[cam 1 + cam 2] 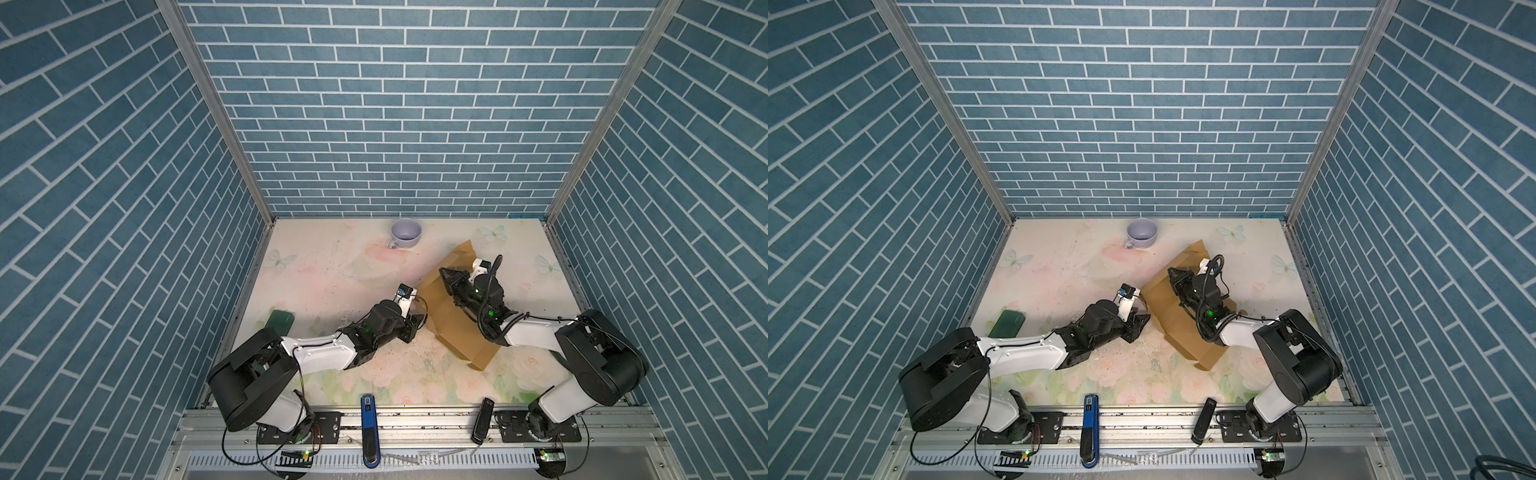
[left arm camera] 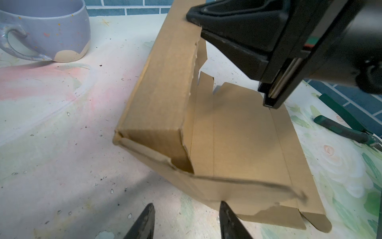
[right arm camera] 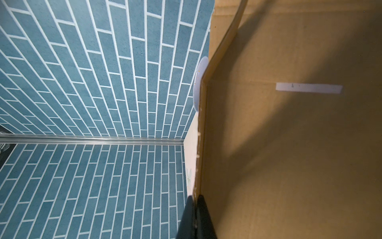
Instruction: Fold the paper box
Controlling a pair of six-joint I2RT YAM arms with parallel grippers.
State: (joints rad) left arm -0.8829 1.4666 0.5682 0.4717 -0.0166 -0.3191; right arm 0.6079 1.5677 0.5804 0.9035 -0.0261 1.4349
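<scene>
**Location.** The box (image 1: 453, 320) lies at an angle on the right half of the table (image 1: 332, 266), between the two arms. A mug (image 1: 406, 233) stands well apart toward the back wall. A green board (image 1: 280, 322) lies at the table's left edge. Pliers (image 2: 347, 128) lie near the box's flat side, not touching it.

**Right claw** (image 1: 444, 272). It is clamped on the box. The right wrist view shows both jaws closed with the cardboard edge between them. The grip is on the top edge of the one raised side wall.

**Left claw** (image 2: 186, 207). The jaws stand partly apart with nothing between them. The tips are well above the table, just beside the box's near edge. Whether a tip touches the cardboard cannot be told.

**Done.** One long side wall stands upright and appears doubled over on itself. A short end flap at its near corner is partly lifted, and its edge is ragged.

**Outstanding.**
- The wide panel beside that wall lies flat on the table, its creases unfolded.
- The tabs at the far end hang loose.
- The opposite wall and the end walls are not erected.
- No lid is closed.

**Assessment.** The work is at an early stage, judged well under half done. The standing wall appears to depend on the right claw's hold
</scene>
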